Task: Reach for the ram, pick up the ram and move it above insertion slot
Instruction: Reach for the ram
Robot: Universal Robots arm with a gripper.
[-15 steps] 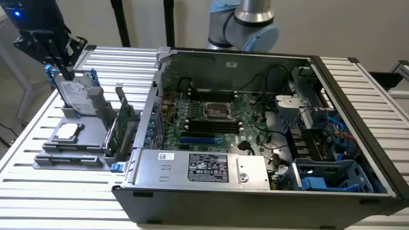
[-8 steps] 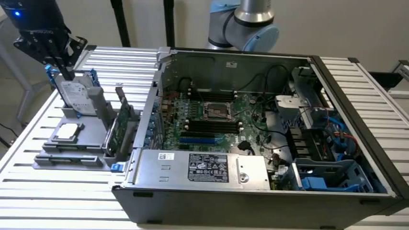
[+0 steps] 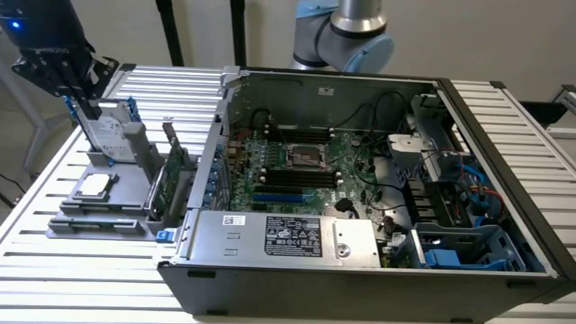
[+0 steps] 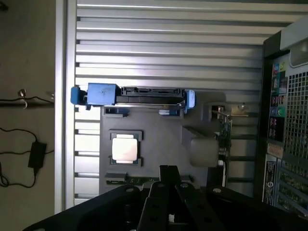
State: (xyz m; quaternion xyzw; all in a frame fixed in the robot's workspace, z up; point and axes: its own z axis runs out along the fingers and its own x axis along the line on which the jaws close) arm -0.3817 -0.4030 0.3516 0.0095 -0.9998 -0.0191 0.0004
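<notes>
The gripper (image 3: pixel 88 131) hangs at the exterior view's left, over the far end of a grey holder (image 3: pixel 121 196) on the slatted table (image 3: pixel 81 270). It is just beside the upright hard drive (image 3: pixel 112 131) with blue rails. In the wrist view the gripper (image 4: pixel 169 169) has its fingers drawn together into one dark tip, with nothing between them.

The ram (image 3: pixel 94 224) sits at the holder's near edge, well apart from the gripper, resting low in a groove. From where I stand it is a thin dark-green strip whose long axis runs across the exterior view from left to right, along that edge. In the wrist view the ram (image 4: pixel 144 181) lies parallel to the hard drive (image 4: pixel 139 95), with a square processor (image 4: pixel 125 148) between them on the holder (image 4: pixel 159 130). A taller green expansion card (image 3: pixel 175 172) stands on edge at the holder's side nearest the computer.

The open computer case (image 3: pixel 378 270) lies to the exterior view's right. On its board the black insertion slot (image 3: pixel 299 177) is one of several alike, and they run roughly the same way as the ram, with a shorter blue slot (image 3: pixel 283 198) in front.
</notes>
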